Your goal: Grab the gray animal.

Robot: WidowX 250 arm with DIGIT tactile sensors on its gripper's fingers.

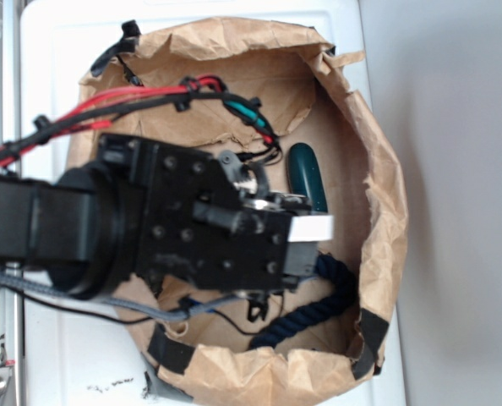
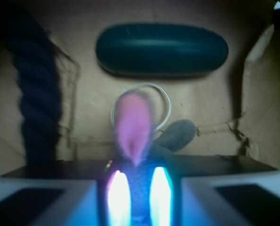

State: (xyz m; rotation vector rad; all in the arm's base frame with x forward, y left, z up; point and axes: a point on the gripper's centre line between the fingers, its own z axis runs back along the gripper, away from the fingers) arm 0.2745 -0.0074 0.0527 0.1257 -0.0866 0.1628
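Note:
In the wrist view the gray animal [image 2: 177, 134] is a fuzzy plush bunny with a pink inner ear standing up and a thin metal ring [image 2: 164, 101] behind it. My gripper [image 2: 139, 197] is shut on its gray body, which fills the narrow gap between the two glowing fingertips [image 2: 119, 197]. One gray ear sticks out to the right. In the exterior view the black arm [image 1: 192, 220] reaches into the paper-lined bin and hides the animal.
A dark green oblong capsule [image 2: 161, 49] [image 1: 306, 173] lies just beyond the bunny. A navy rope [image 2: 36, 94] [image 1: 323, 292] runs along one side. Crumpled brown paper walls [image 1: 382, 194] ring the bin closely on all sides.

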